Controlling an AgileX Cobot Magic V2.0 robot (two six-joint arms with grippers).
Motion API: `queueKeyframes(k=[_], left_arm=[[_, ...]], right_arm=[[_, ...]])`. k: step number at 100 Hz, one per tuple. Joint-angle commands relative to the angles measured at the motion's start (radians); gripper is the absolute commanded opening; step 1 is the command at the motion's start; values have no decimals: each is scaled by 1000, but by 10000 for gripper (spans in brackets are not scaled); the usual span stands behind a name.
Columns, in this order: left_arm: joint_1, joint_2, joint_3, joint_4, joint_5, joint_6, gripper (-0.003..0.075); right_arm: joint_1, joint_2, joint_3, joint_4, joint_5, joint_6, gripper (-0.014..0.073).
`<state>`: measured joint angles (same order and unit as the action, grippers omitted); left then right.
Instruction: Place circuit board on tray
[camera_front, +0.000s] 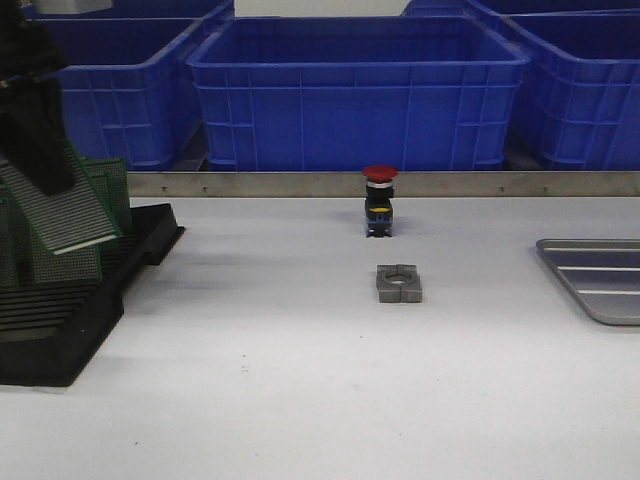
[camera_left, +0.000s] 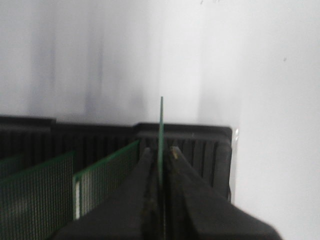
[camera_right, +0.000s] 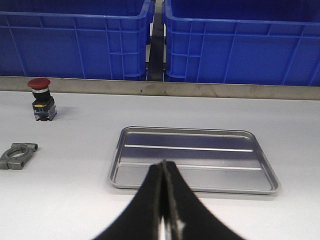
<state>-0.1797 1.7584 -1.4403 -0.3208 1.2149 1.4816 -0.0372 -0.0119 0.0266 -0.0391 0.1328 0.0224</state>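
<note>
My left gripper (camera_front: 42, 165) is shut on a green perforated circuit board (camera_front: 62, 205) and holds it tilted just above the black slotted rack (camera_front: 95, 300) at the far left. In the left wrist view the board (camera_left: 161, 122) shows edge-on between my closed fingers (camera_left: 145, 165), with the rack (camera_left: 200, 140) below. More green boards (camera_left: 107, 175) stand in the rack's slots. The silver-grey tray (camera_front: 600, 285) lies at the right edge of the table and holds nothing. My right gripper (camera_right: 164, 164) is shut and empty, a little in front of the tray (camera_right: 192, 172); it is out of the front view.
A red-capped push-button switch (camera_front: 380, 200) stands mid-table, with a grey metal clamp block (camera_front: 399, 283) in front of it. Big blue bins (camera_front: 355, 90) line the back behind a metal rail (camera_front: 450, 184). The switch (camera_right: 40, 99) and clamp (camera_right: 17, 155) also show in the right wrist view.
</note>
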Motion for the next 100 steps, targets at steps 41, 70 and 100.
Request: queueKeyframes(k=[41,70,100], left_arm=[[-241,-40,-30,-476,-9,-7,-20],[-322,-40,-30,-559,-30,-7,-20],[-322,-40,-30,-564,-30,-7,-20]], right_arm=[[-2,-24,-12,-2,-74,-9,-61],[-1,-24,-18,33,-83,-8,-59],[-1,131,-213,83,171,-8,-62]])
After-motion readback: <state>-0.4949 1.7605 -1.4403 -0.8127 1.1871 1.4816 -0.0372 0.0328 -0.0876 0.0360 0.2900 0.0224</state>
